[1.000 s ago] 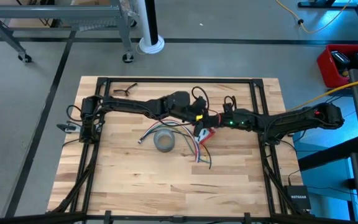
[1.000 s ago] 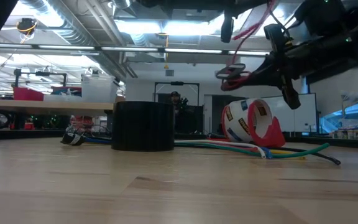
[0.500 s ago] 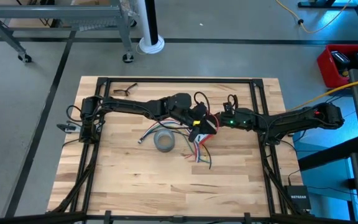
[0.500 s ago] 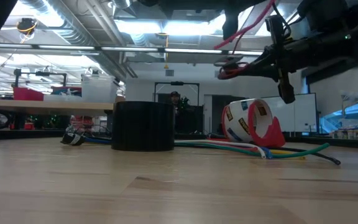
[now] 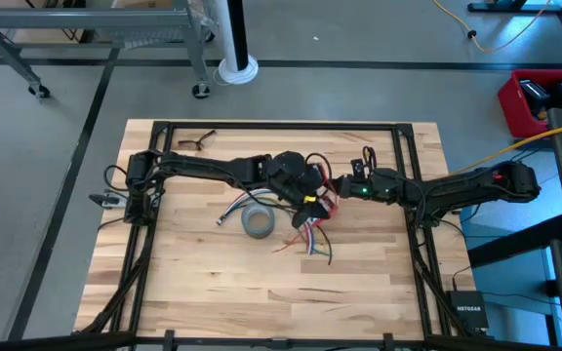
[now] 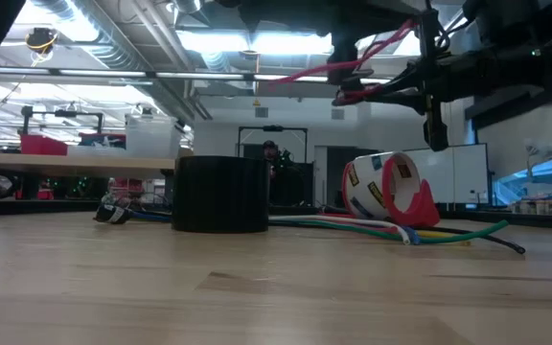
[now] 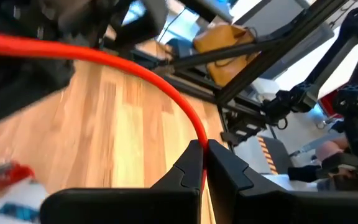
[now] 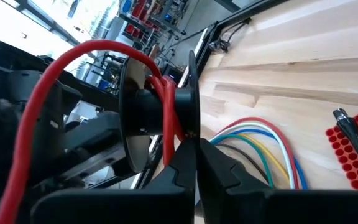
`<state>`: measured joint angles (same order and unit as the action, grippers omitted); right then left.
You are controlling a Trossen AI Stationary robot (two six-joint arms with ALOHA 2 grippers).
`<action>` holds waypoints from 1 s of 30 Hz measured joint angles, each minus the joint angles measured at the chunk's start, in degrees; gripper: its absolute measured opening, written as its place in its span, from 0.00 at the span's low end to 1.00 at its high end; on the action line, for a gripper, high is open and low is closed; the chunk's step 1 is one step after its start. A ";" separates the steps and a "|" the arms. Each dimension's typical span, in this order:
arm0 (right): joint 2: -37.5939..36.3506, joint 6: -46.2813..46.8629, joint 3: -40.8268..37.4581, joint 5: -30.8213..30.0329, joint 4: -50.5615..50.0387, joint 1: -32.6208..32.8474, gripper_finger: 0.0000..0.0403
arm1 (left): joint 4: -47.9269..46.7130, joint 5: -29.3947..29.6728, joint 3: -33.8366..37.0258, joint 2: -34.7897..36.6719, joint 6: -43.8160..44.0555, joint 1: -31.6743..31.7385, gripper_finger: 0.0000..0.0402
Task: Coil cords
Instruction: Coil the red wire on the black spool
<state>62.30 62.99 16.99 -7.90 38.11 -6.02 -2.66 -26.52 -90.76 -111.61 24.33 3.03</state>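
Wooden bench with a black frame stands on a grey floor, and behind it, in the low view, a workshop room with bright ceiling lights is seen. On the far left part of the bench lies a pair of glasses. More to the right, near the middle, a bundle of coloured wires lies flat beside a grey tape roll, which is dark and upright in the low view. The left gripper is raised above the bench just right of this roll; its fingers are pressed fully together on the thin red wire, which runs away from them in a curve. Below it on the bench lie a red tape dispenser and more coloured wires. The right gripper is close beside the left one, also above the bench, and its fingers are fully together on a small black spool, around which the red wire is wound. In the right wrist view the red tape dispenser lies on the bench near looped coloured wires.
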 joint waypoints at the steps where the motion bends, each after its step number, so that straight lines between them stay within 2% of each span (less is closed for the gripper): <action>1: 0.00 0.00 0.00 0.00 0.00 0.00 0.01 | -0.69 -0.01 0.00 0.00 0.33 0.00 0.00; 10: 0.00 -0.03 -0.02 -1.26 2.77 -0.02 0.01 | -2.81 0.81 0.00 0.02 4.72 -0.83 0.00; 14: -0.07 -0.12 -0.02 -2.51 3.02 -0.02 0.01 | -2.87 8.09 0.00 0.02 4.96 -1.98 0.00; 21: -0.07 -0.20 -0.02 -2.59 5.18 -0.02 0.01 | -5.13 13.49 0.00 0.02 4.13 -2.62 0.00; 30: -0.07 -0.45 -0.02 -3.52 11.28 -0.02 0.01 | -9.29 25.24 0.02 0.02 2.20 -3.47 0.00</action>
<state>62.24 62.54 16.97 -11.42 49.39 -6.04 -11.94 -1.28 -90.74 -111.59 26.53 -0.45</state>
